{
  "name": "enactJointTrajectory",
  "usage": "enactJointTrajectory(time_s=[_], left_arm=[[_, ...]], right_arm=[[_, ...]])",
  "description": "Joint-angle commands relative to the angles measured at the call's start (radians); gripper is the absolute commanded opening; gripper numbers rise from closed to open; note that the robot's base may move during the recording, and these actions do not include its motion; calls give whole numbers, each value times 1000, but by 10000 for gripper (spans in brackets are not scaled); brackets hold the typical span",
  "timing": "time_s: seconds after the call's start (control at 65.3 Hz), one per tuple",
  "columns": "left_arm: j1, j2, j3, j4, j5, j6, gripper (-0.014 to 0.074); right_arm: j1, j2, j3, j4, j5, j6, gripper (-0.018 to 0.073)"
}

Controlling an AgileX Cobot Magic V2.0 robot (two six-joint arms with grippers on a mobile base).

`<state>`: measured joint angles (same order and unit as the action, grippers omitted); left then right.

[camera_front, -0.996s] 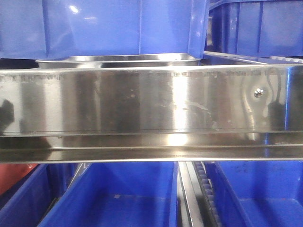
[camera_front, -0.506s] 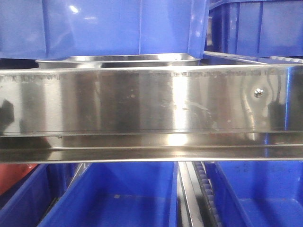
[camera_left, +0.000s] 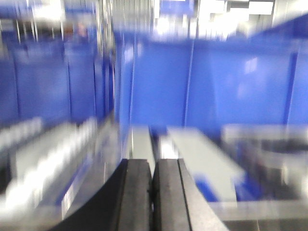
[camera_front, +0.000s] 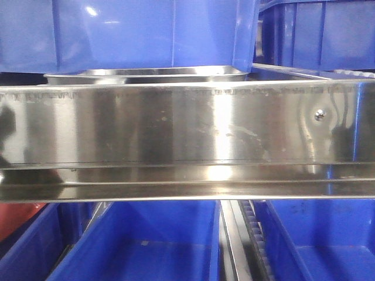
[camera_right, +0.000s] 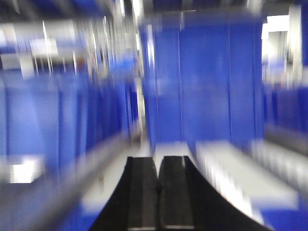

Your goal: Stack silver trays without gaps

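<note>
A shiny, round-cornered steel tray [camera_front: 146, 74] sat behind a polished steel rail [camera_front: 176, 126], below a blue plastic bin [camera_front: 129, 35], while both arms' black jaws were pressed together, empty.

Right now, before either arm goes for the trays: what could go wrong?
1. Both wrist views are smeared; tray edges can't be located from them.
2. From the front, the steel rail hides all but the rim of the silver tray, and a blue bin sits close above it: tight entry, likely collision.
3. The left hand and right hand are shut; unopened, they'd shove the tray, not grip it.
</note>
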<state>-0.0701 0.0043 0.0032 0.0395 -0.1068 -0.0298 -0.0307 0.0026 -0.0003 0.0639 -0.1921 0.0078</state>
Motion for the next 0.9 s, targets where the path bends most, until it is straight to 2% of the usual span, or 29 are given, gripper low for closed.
enactJointTrajectory(time_s=[0.0,0.077,0.153,0.23,0.306,0.352,0.46,0.659,0.797,0.889], left_arm=[[4,-4,-3,2,-156,-1,-16],[4,-4,-20,2,-185,-1,-16],[4,-4,-85,2,-146,-1,-16],[4,-4,-166,2,-115,-1,-16],[4,-4,-246,2,-56,-1,-16],[4,5,-305,17,8,-1,-16],[4,75,-422,70,264,-1,-16],[4,285,-595,72,543,-1,-16],[4,483,-731,72,760,-1,-16],[4,589,-772,72,783,-1,-16]], right_arm=[[-4,-3,0,2,-219,-8,-79],[-4,-3,-2,2,-287,-8,-79],[-4,-3,-73,2,-265,-8,-79],[-4,-3,-180,2,-159,-8,-79],[-4,-3,-305,2,3,-8,-79],[-4,-3,-373,2,115,-8,-79],[-4,73,-531,2,371,-8,-79],[-4,319,-745,31,754,1,-79],[-4,525,-883,45,959,1,-79],[-4,638,-926,45,988,1,-79]])
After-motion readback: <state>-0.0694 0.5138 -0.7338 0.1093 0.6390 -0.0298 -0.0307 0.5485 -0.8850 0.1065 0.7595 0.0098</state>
